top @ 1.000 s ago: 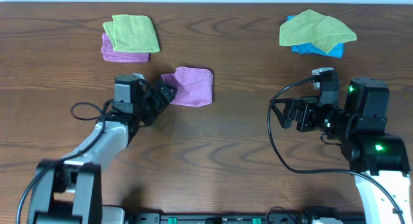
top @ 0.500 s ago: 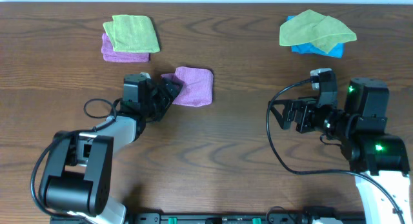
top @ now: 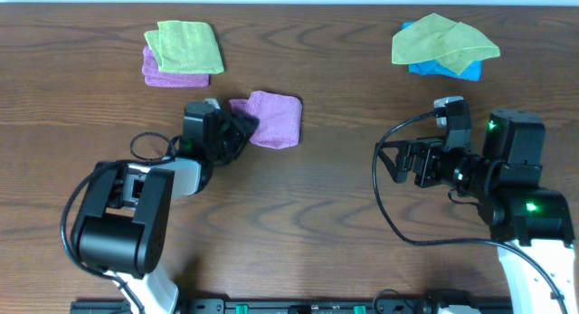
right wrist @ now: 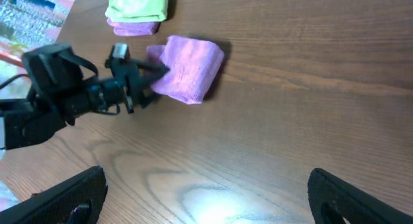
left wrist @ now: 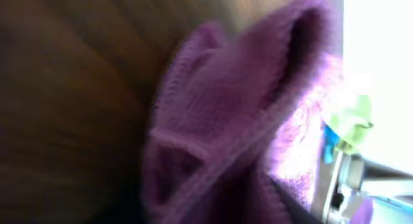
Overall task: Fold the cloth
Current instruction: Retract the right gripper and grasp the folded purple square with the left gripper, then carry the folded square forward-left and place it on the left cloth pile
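The magenta-purple cloth [top: 273, 119] lies folded over on the brown table, left of centre; no label shows. My left gripper [top: 241, 128] sits at its near-left corner, fingers closing around the edge. The right wrist view shows the same: the cloth [right wrist: 191, 68] with the left gripper [right wrist: 152, 73] still closing at its left edge. In the left wrist view purple cloth [left wrist: 226, 108] fills the middle of the frame, blurred, and hides the jaws. My right gripper [top: 395, 160] hovers open over bare wood at the right, far from the cloth, its fingers [right wrist: 64, 198] wide apart with nothing between them.
A lime-green cloth [top: 185, 44] lies on another purple cloth [top: 167, 76] at the back left. A second lime-green cloth [top: 443, 38] lies over a blue one [top: 445, 69] at the back right. Black cables loop beside both arms.
My left gripper slid right onto the cloth's left corner and its jaws are partway closed. The cloth's edge shifted slightly right. The right arm stayed still.
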You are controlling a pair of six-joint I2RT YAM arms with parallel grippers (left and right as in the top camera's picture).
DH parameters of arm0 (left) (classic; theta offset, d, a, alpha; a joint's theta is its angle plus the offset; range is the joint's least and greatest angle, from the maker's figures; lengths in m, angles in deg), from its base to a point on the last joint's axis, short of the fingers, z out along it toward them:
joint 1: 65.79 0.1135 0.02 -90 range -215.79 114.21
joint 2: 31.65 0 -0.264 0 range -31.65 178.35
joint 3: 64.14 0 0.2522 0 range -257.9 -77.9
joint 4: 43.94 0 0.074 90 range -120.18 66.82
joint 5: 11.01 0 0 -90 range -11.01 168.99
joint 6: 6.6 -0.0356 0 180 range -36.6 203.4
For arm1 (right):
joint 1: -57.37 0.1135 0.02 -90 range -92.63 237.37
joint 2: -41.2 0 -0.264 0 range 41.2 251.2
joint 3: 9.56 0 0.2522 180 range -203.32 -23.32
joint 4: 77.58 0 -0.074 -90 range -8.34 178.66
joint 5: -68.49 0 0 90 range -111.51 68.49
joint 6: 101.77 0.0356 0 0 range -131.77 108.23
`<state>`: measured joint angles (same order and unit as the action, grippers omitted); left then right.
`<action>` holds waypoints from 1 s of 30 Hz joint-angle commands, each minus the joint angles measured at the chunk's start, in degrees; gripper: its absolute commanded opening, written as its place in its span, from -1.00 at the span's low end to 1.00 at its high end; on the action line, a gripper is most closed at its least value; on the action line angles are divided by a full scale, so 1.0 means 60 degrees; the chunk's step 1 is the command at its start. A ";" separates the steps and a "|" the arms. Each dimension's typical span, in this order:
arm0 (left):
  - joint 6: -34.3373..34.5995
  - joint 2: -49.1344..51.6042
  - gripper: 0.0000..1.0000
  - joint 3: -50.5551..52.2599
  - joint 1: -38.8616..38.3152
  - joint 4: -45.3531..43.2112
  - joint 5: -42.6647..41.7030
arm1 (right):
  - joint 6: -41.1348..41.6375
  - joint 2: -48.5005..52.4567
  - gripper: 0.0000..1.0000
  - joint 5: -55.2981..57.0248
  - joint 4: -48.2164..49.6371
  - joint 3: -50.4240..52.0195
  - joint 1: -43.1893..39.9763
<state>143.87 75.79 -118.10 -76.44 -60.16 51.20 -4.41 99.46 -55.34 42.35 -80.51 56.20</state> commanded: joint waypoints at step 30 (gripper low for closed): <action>-0.3166 -0.1224 -0.88 -0.4652 0.0656 0.5468 0.0871 | -0.0765 -0.0157 0.99 -0.0058 -0.0608 0.0069 -0.0131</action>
<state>128.02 69.36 -141.86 -73.97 -28.75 53.08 -8.00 99.18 -55.01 38.77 -80.47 56.20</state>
